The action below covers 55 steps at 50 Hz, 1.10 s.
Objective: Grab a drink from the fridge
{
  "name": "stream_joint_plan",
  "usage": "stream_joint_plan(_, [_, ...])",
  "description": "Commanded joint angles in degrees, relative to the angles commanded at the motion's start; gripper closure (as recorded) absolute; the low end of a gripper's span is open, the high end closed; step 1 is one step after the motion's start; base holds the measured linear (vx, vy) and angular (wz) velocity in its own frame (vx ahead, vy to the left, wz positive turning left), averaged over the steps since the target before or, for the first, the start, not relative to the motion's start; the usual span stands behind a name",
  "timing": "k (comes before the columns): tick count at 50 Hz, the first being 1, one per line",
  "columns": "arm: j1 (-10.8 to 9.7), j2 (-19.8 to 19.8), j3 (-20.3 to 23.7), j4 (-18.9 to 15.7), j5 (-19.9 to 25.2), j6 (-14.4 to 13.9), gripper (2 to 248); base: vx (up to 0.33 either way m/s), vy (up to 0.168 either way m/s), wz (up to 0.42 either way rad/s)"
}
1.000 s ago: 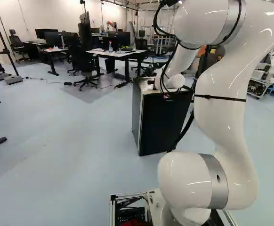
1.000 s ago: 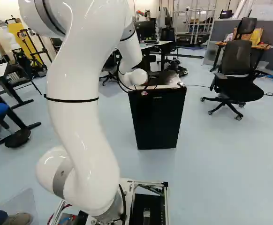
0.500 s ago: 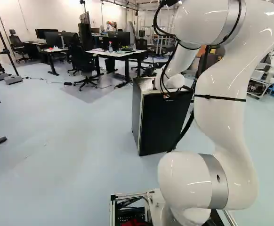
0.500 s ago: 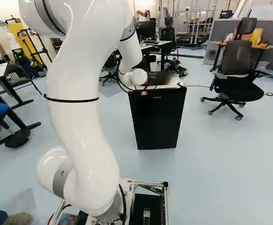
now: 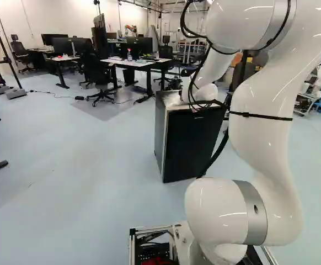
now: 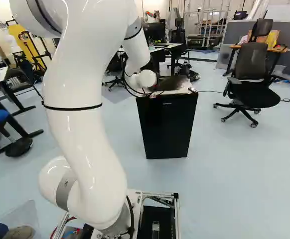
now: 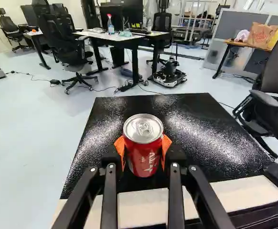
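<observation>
Below the arm's wrist in the right base view, a dark part of my gripper point(image 6: 153, 93) shows at the front edge of the fridge top; its fingertips are hidden there. In the wrist view the gripper point(image 7: 144, 151) is shut on a red drink can point(image 7: 144, 155), an orange pad touching each side. The can is upright, silver lid facing up, over the black fridge top point(image 7: 191, 124); whether its base touches that surface is hidden. The small black fridge point(image 6: 167, 127) stands on the floor, its front door closed.
A black office chair point(image 6: 252, 74) stands right of the fridge. Beyond it are desks point(image 5: 135, 63) with monitors and chairs, and a small wheeled device point(image 7: 169, 74) on the floor. Another robot point(image 5: 320, 74) stands at the right of the left base view.
The arm's upper part has shifted, and its wrist has risen slightly over the fridge. A small red patch under the wrist no longer shows in the base views. The base has stayed put.
</observation>
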Motion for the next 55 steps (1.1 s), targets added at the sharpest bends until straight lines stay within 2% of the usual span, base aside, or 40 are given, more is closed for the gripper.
stream_joint_plan(30, [0.1,0.6,0.5,0.2,0.1,-0.1,155,0.0,0.0,0.0])
stream_joint_plan(55, [1.1,3.5,4.4,1.7,1.2,-0.8,155,0.0,0.0,0.0])
